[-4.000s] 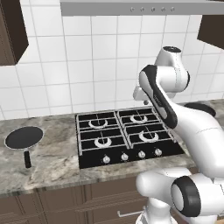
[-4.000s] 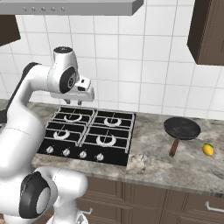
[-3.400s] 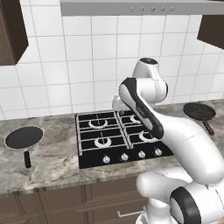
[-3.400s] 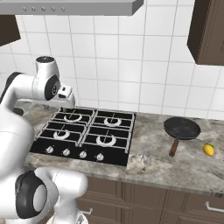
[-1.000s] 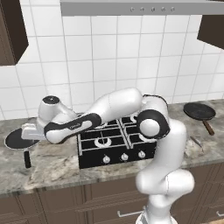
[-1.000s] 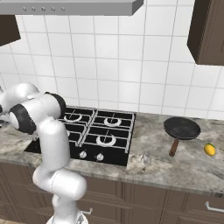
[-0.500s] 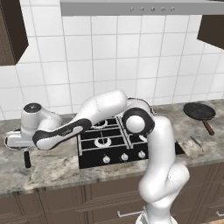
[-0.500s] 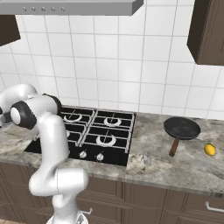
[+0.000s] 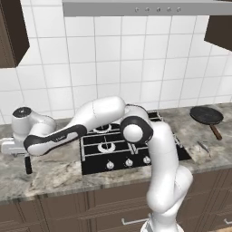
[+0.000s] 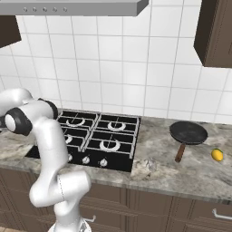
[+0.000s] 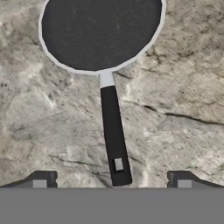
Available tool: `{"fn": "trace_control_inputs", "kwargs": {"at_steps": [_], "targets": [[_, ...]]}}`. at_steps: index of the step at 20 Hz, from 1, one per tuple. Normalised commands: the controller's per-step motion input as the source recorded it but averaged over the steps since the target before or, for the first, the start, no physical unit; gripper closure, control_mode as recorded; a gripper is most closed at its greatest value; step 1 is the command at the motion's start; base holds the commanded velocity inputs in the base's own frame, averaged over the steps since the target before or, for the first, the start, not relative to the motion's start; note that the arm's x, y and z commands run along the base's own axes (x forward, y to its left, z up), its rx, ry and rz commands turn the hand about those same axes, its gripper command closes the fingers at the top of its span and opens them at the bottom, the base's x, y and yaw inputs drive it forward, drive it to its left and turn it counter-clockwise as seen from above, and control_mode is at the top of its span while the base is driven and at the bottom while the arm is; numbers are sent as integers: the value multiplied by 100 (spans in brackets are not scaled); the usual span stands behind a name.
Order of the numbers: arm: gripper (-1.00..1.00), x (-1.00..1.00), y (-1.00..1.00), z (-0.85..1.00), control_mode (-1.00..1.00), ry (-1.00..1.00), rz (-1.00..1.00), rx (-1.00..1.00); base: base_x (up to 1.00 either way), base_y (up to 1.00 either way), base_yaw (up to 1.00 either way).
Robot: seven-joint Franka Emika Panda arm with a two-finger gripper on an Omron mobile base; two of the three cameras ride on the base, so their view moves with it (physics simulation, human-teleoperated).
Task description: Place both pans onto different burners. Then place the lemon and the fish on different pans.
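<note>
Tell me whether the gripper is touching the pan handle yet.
Apart. In the hand view the open gripper has its fingertips standing well to either side of the pan handle, with bare counter showing between each tip and the handle.

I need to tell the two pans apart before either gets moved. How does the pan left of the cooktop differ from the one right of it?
The left pan lies under the open gripper, its handle between the fingertips; the right pan has no gripper near it. The left pan lies alone on the counter; the right pan has the lemon beside it. Both are round, black, upright, resting on the counter, not yet on burners.
</note>
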Motion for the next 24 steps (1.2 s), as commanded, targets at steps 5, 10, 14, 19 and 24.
{"fn": "trace_control_inputs", "kwargs": {"at_steps": [5, 10, 14, 19, 24], "targets": [[-100, 0, -13, -39, -100, 0, 0, 1, 0, 0, 0], [-100, 0, -8, -40, -100, 0, 0, 2, 0, 0, 0], [-100, 1, -4, -33, -100, 0, 0, 3, 0, 0, 0], [-100, 3, 0, -29, -100, 0, 0, 3, 0, 0, 0], [-100, 7, 0, -20, -100, 0, 0, 0, 0, 0, 0]]}}
